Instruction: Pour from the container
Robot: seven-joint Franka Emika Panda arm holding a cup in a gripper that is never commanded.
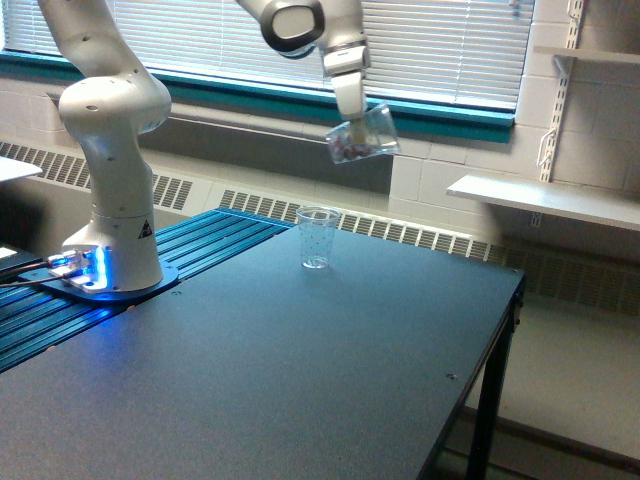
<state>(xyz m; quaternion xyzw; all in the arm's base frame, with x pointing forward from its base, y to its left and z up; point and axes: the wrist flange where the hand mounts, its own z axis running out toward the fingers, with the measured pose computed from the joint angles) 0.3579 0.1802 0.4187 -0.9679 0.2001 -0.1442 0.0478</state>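
In the exterior view the container [364,137], a small clear plastic cup with dark bits lying in its lower end, hangs tilted high above the table. My gripper [352,116] is shut on it from the side. A clear tapered cup with fine dots [317,237] stands upright on the dark table [300,360], below the container and slightly toward the exterior view's left. The two cups are well apart in height.
The arm's white base [110,250] stands on blue rails at the exterior view's left, with a blue light at its foot. A white shelf [545,198] juts from the wall at the exterior view's right. The table's right edge drops off near a black leg [487,410].
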